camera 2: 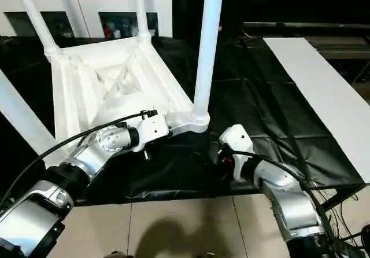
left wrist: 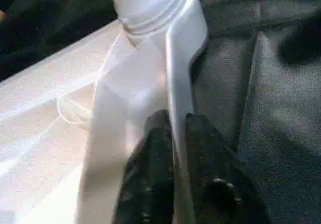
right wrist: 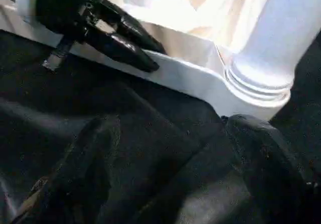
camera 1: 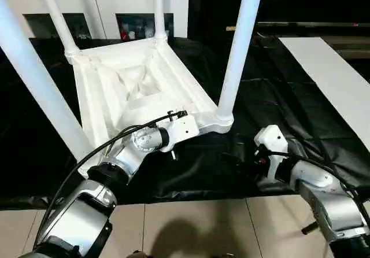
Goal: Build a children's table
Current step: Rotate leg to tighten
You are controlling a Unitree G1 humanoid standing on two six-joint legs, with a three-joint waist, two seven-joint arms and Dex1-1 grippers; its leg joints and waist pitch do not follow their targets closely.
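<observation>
With the left gripper (left wrist: 173, 133) pinching the tabletop (camera 1: 144, 78) rim and the right gripper (right wrist: 165, 184) wide open and empty, steady that corner leg (camera 1: 240, 50) gently.

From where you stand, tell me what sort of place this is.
Probably an indoor workshop or lab set up for assembly. A work table draped in black cloth stands on a tiled floor, a white glass-door cabinet is behind it, and the upturned children's table lies on the cloth.
</observation>
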